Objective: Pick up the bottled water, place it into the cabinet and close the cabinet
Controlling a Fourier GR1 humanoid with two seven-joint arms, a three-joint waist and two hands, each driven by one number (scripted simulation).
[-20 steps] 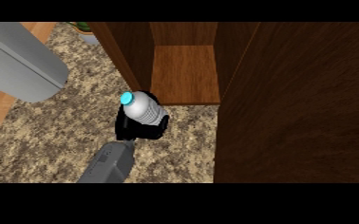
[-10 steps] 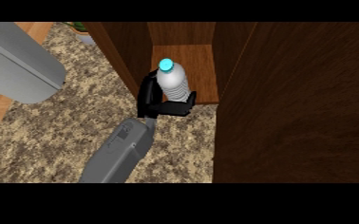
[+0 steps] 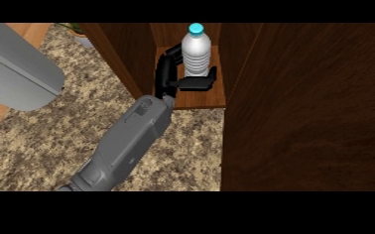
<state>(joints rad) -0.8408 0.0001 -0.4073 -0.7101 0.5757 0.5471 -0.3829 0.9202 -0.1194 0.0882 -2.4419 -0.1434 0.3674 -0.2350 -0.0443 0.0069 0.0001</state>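
The left hand [image 3: 178, 77] is curled round the bottled water [image 3: 196, 53] — upright, inside the open cabinet [image 3: 139, 54] at the worktop's [image 3: 44, 139] far side.

Speckled brown granite counter [image 3: 44, 144] fills the lower left; on it, at its upper left, a grey rounded appliance [image 3: 26, 74], a small potted plant [image 3: 77, 32] beyond it

The hand [image 3: 178, 74] carries the bottled water [image 3: 196, 54] from the granite surface [image 3: 51, 139] at lower centre up into the open cabinet [image 3: 198, 95] at upper centre; its forearm now stretches further up the frame, and the bottle stands more upright than before.
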